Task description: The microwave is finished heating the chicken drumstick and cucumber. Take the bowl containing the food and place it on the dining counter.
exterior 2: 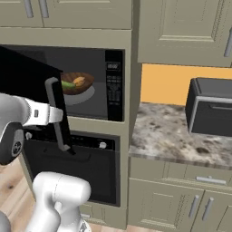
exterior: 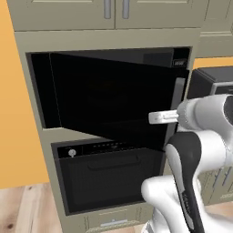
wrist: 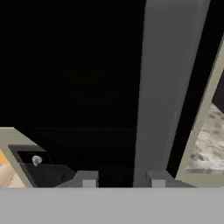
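Observation:
The microwave (exterior 2: 113,86) stands with its black door (exterior: 109,100) swung partly out. Inside, on a pale turntable, rests the dark brown bowl (exterior 2: 84,87) with the green cucumber (exterior 2: 68,84) and the orange-tan chicken drumstick (exterior 2: 79,81). In the left base view the door hides the bowl. My gripper (exterior: 157,117) (exterior 2: 58,114) reaches level across the door's grey vertical handle (exterior: 179,93) (exterior 2: 62,133). In the hand view the gripper (wrist: 123,179) has its tips a little apart, and the handle (wrist: 166,87) rises just past the right tip. The dining counter is out of view.
A black oven (exterior: 109,182) (exterior 2: 95,167) sits below the microwave. To the right a speckled counter (exterior 2: 167,131) carries a small dark toaster oven (exterior 2: 210,106). Beige cabinets hang above. The opened door stands between my arm and the microwave cavity.

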Robot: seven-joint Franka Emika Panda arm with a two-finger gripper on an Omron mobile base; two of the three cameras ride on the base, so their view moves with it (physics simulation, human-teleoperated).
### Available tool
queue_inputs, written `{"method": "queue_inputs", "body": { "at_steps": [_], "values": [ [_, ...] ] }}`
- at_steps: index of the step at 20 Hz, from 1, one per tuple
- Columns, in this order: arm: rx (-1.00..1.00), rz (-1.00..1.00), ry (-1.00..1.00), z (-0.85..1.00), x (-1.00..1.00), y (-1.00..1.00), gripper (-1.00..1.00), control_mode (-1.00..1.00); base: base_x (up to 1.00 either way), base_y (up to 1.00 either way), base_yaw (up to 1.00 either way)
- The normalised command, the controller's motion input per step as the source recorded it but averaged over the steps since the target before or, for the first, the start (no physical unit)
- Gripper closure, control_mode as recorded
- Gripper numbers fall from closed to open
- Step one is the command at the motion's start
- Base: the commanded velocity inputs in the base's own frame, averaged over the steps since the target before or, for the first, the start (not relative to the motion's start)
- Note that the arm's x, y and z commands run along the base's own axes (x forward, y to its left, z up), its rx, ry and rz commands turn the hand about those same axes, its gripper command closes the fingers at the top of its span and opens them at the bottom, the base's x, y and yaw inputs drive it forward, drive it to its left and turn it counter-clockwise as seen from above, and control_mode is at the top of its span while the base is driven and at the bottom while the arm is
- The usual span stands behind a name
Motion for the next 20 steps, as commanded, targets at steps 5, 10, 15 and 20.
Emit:
{"method": "queue_inputs", "body": {
  "at_steps": [5, 10, 15, 20],
  "values": [
    [0.00, 0.05, -0.19, -0.02, -1.00, -0.09, -1.00, -1.00, 0.00, 0.00, 0.00],
    [0.02, 0.05, -0.08, -0.04, -1.00, -0.94, -1.00, -1.00, 0.00, 0.00, 0.00],
    [0.18, 0.12, -0.11, 0.00, -0.16, -1.00, -1.00, -1.00, 0.00, 0.00, 0.00],
    [0.42, 0.15, 0.07, -0.05, 0.77, -1.00, -1.00, -1.00, 0.00, 0.00, 0.00]
  ]
}}
